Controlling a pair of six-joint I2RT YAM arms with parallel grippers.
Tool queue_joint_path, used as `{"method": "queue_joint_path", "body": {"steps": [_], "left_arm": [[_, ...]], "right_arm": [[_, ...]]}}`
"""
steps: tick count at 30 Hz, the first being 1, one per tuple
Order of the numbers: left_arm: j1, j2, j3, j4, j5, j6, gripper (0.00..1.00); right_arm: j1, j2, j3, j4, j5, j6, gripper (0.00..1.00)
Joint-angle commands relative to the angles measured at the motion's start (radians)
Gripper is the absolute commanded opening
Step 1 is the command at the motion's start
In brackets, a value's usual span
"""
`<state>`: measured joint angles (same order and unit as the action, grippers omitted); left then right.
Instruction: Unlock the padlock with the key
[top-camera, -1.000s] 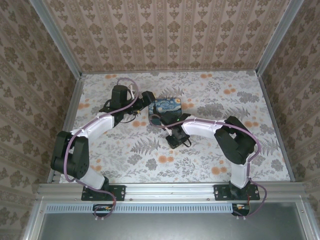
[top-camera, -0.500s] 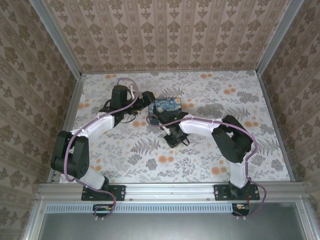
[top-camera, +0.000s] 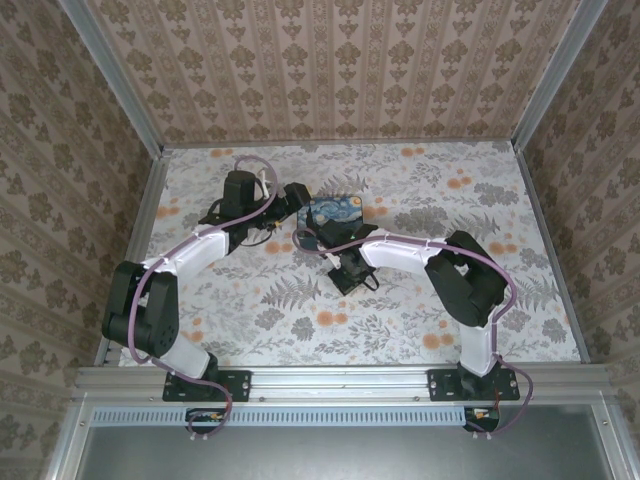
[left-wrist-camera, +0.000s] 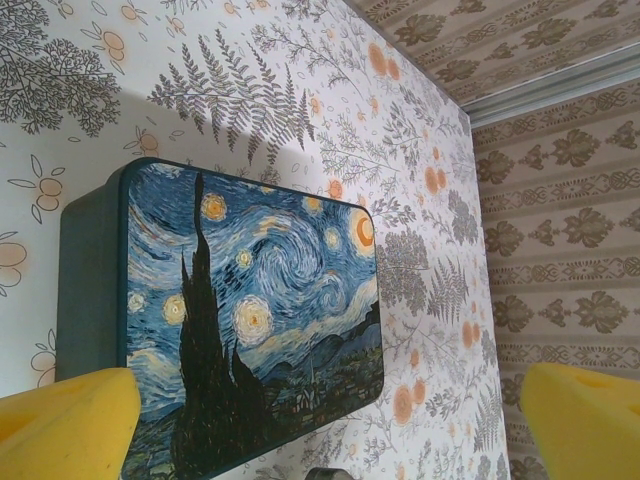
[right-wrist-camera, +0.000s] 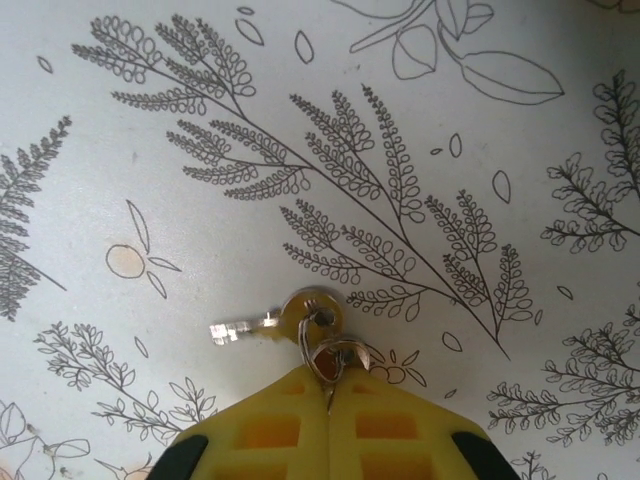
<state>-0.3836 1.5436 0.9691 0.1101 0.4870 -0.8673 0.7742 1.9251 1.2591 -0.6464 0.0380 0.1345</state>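
- Your right gripper (right-wrist-camera: 328, 388) has just closed on the ring of the small silver metal key (right-wrist-camera: 270, 322), which lies flat on the floral tabletop (right-wrist-camera: 480, 120).
- The key appears secured for lifting.
- Your left gripper (left-wrist-camera: 325, 420): spread wide.

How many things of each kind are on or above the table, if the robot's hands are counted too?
printed box: 1
key: 1
key ring: 1
hands: 2 (left hand, right hand)
Total: 5
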Motion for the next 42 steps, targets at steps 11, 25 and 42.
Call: {"method": "queue_joint_path", "body": {"steps": [11, 25, 42], "left_arm": [[0.005, 0.005, -0.016, 0.010, 0.028, -0.004, 1.00], [0.005, -0.001, -0.020, 0.020, 0.045, -0.022, 1.00], [-0.010, -0.004, -0.060, 0.093, 0.111, -0.134, 1.00]], "right_arm": [[-0.027, -0.046, -0.095, 0.079, -0.141, 0.068, 0.00], [-0.037, -0.152, -0.076, 0.061, -0.221, 0.116, 0.00], [-0.066, -0.240, -0.047, 0.055, -0.260, 0.162, 0.00]]}}
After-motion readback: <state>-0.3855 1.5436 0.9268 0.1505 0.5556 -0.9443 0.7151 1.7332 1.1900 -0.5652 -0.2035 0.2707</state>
